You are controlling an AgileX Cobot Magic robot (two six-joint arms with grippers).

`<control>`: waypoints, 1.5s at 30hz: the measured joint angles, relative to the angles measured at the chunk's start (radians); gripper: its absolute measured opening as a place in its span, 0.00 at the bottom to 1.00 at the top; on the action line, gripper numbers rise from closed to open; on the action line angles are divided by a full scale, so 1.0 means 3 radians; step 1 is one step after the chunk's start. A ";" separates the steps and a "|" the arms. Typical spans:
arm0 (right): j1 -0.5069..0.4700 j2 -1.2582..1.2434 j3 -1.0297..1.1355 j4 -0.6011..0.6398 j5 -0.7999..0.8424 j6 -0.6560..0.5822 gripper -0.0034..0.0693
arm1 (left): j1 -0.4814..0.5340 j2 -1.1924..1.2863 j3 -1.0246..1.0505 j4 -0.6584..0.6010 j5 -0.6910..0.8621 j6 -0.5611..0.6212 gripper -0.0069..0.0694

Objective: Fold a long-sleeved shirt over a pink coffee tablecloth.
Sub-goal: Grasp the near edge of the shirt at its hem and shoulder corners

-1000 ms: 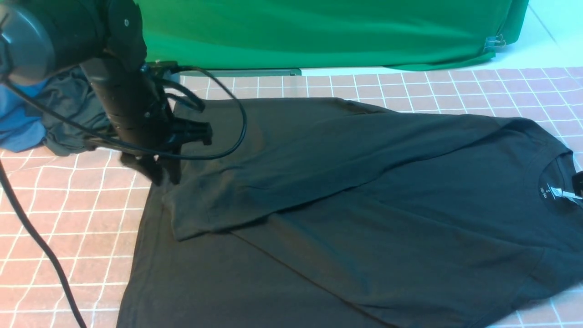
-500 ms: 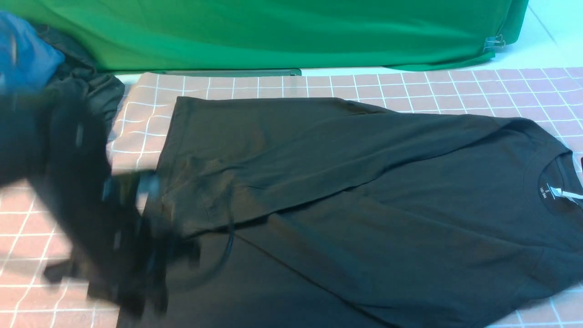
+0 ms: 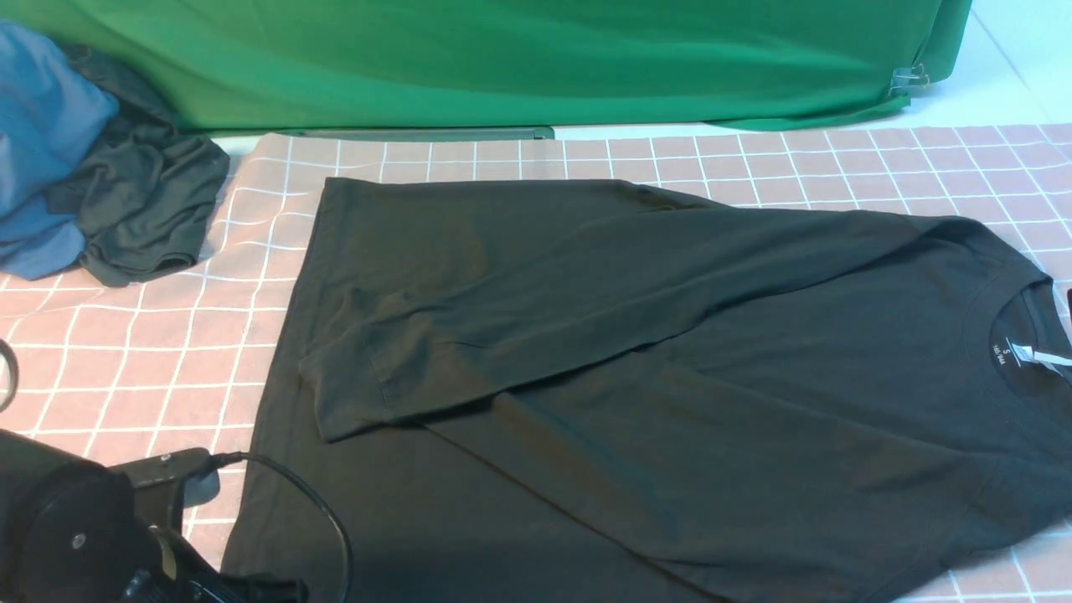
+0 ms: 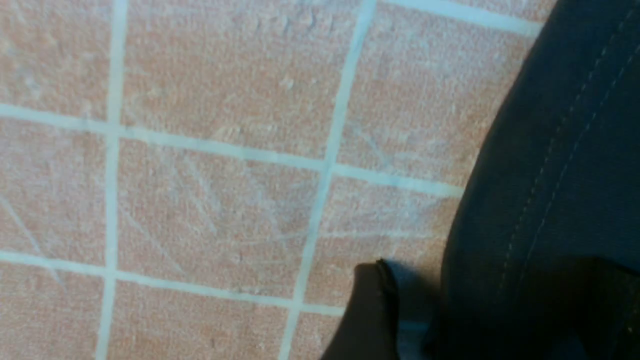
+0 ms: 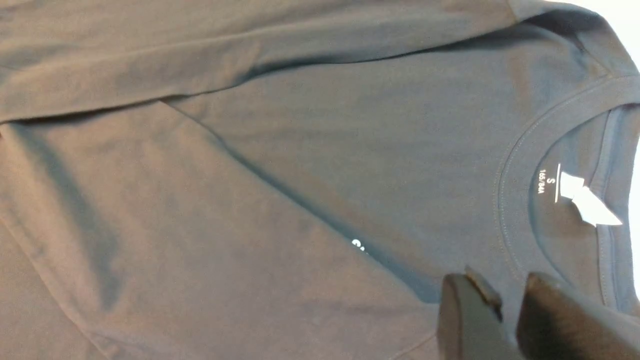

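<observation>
**Front view:** The black shirt [image 3: 670, 402] lies flat across the middle and right of the gridded pink tablecloth [image 3: 151, 352] that covers the surface, with its neck to the right. One sleeve [image 3: 502, 318] is folded across the body. A white label [image 3: 1034, 356] shows inside the round neck. A blue garment [image 3: 42, 151] and a dark grey one [image 3: 142, 201] are heaped at the far left, clear of the shirt. A green cloth [image 3: 544, 59] hangs along the back. The left arm [image 3: 75, 536] sits low in the near left corner, a cable [image 3: 318, 511] looping from it over the shirt's hem.

**Left wrist view:** The left claw [image 4: 487, 280] is spread wide. One finger [image 4: 370, 315] is over bare tablecloth [image 4: 200, 150] and the other is a dark shape over the stitched edge of the shirt [image 4: 550, 175]. It grips nothing.

**Right wrist view:** The right claw [image 5: 510, 285] hangs over the shirt [image 5: 250, 175] near the collar, its fingers [image 5: 470, 320] close together with a narrow gap between them. They pinch no fabric. The neck label [image 5: 585, 200] and a scrap of white print [image 5: 359, 245] are visible.
</observation>
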 joint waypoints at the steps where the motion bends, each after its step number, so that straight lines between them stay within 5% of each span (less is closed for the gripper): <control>1: 0.0000 0.0000 0.0000 0.0000 0.0000 0.0000 0.32 | 0.0000 0.0003 0.0002 0.0000 -0.0001 -0.0003 0.76; 4: 0.0000 0.0000 0.0000 0.0000 0.0007 0.0000 0.32 | 0.0000 0.0003 0.0002 0.0003 -0.0001 -0.0003 0.59; 5: 0.0000 0.0000 -0.0003 0.0003 0.0044 0.0000 0.32 | 0.0000 0.0003 0.0002 0.0000 -0.0001 0.0002 0.40; 7: 0.0000 0.0027 -0.0003 0.0003 0.0136 0.0017 0.32 | 0.0000 0.0006 -0.0038 -0.0017 0.0051 0.0036 0.22; 9: 0.0000 0.0116 -0.0003 -0.0005 0.0286 0.0052 0.32 | 0.0000 0.0006 -0.0134 -0.0020 0.0195 0.0072 0.15; 18: 0.0000 0.1026 -0.0003 -0.0049 0.0673 0.0063 0.29 | 0.0000 -0.0379 -0.0432 0.0031 0.0720 0.0103 0.15; 27: 0.0068 0.1700 0.0414 -0.0145 0.0334 0.0253 0.80 | 0.0000 -0.0704 -0.0432 0.0054 0.0842 0.0093 0.15; 36: 0.0068 0.1936 0.0460 -0.0488 -0.0248 0.0706 0.85 | 0.0000 -0.0704 -0.0432 0.0133 0.0772 0.0090 0.15; 41: 0.0068 0.2107 0.0448 -0.0475 -0.0293 0.0687 0.71 | 0.0000 -0.0704 -0.0432 0.0133 0.0741 0.0090 0.15; 45: 0.0068 0.2132 0.0422 -0.0455 -0.0252 0.0623 0.26 | 0.0000 -0.0704 -0.0437 0.0057 0.0634 0.0010 0.15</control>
